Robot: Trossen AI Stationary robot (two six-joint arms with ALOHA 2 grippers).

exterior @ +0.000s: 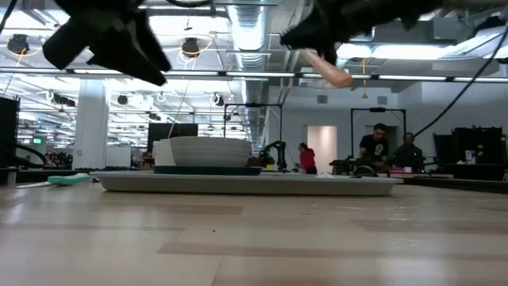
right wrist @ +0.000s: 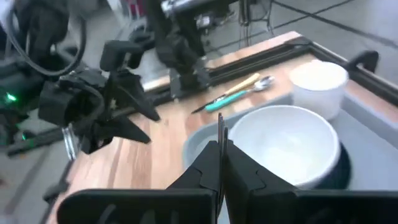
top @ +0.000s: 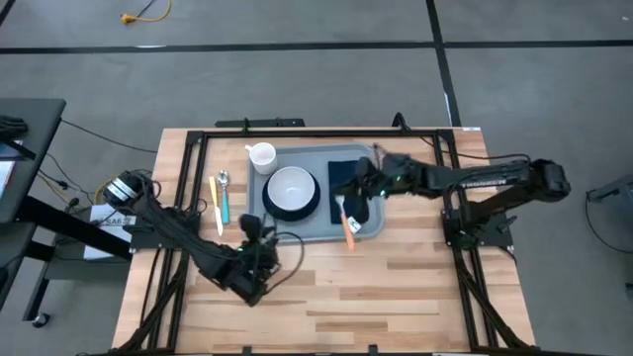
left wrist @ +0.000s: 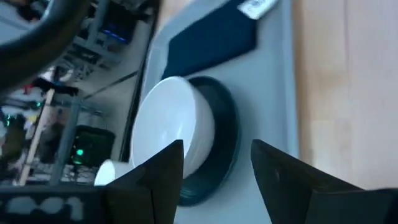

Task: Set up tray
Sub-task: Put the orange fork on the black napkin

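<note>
Unmarked grey-blue tray, no legible writing

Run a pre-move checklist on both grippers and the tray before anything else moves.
1. Right gripper shut on the orange-handled utensil: ok.
2. Utensil held up off the tray, near the napkin: ok.
3. Left gripper open and empty, beside the tray's near edge: ok.
4. Bowl resting on the plate, both on the tray: ok.
5. Yellow-handled knife and teal-handled spoon on the tray: not ok, they lie on the table to its left.
</note>
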